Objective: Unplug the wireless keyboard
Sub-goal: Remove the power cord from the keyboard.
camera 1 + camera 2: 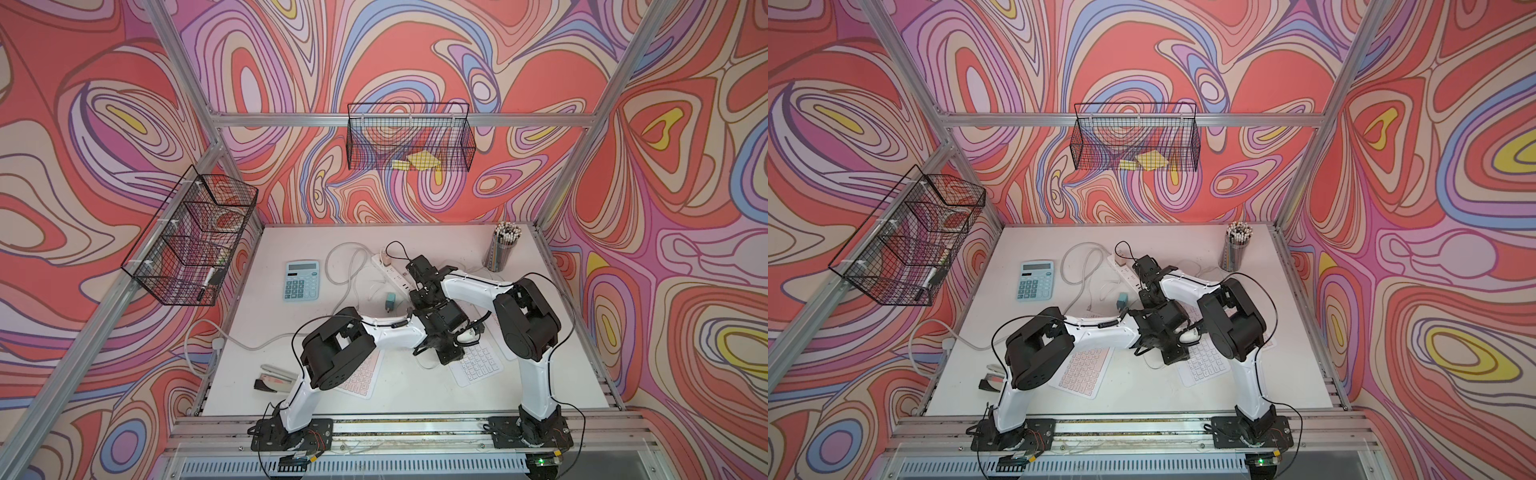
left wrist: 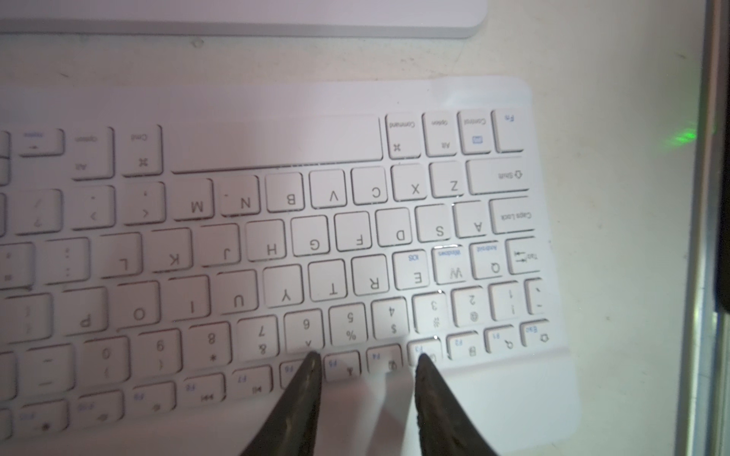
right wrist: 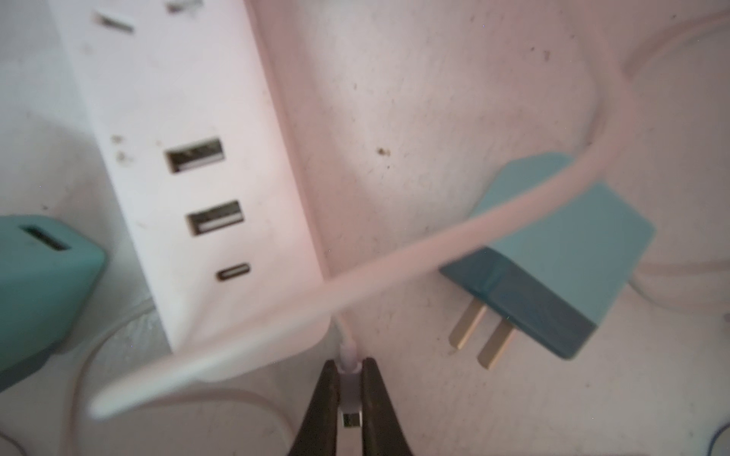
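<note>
1. Black wire: two baskets are hanging off the frame, a side basket [image 1: 187,241] on the left rail and a back basket [image 1: 409,137] on the rear rail.
2. One pale blue calculator [image 1: 302,279] is lying left of centre on the white table [image 1: 395,399].
3. Keyboards, three, one of them at the right under the right arm. A pink keyboard [image 1: 361,376] is lying front-left under the left arm. The wireless keyboard [image 1: 478,365], white, is lying right of centre toward the front, partly under both wrists.
4. The left gripper [image 2: 368,357] is hovering over the wireless keyboard [image 2: 276,244] at its function-key row, with its fingers standing apart. Only the left wrist view is showing this; in both top views the wrist is covering it.
5. One power strip [image 1: 390,272] is lying behind the arms at centre. The right wrist view is showing three ports on the power strip [image 3: 177,158], two wide and one slim, which are too small to count in the top views.
6. Teal chargers: a top view is showing one [image 1: 390,302]. The right wrist view is showing two, a pronged charger [image 3: 561,256] lying flat and a second charger [image 3: 43,276] on the strip's other side.
7. The right gripper [image 3: 349,363] is clamping a white cable plug [image 3: 349,395] with its metal tip bare, just off the strip's end. A pale cable [image 3: 395,268] is crossing over the pronged charger.
8. One pencil cup [image 1: 500,245] is standing at the back right.
</note>
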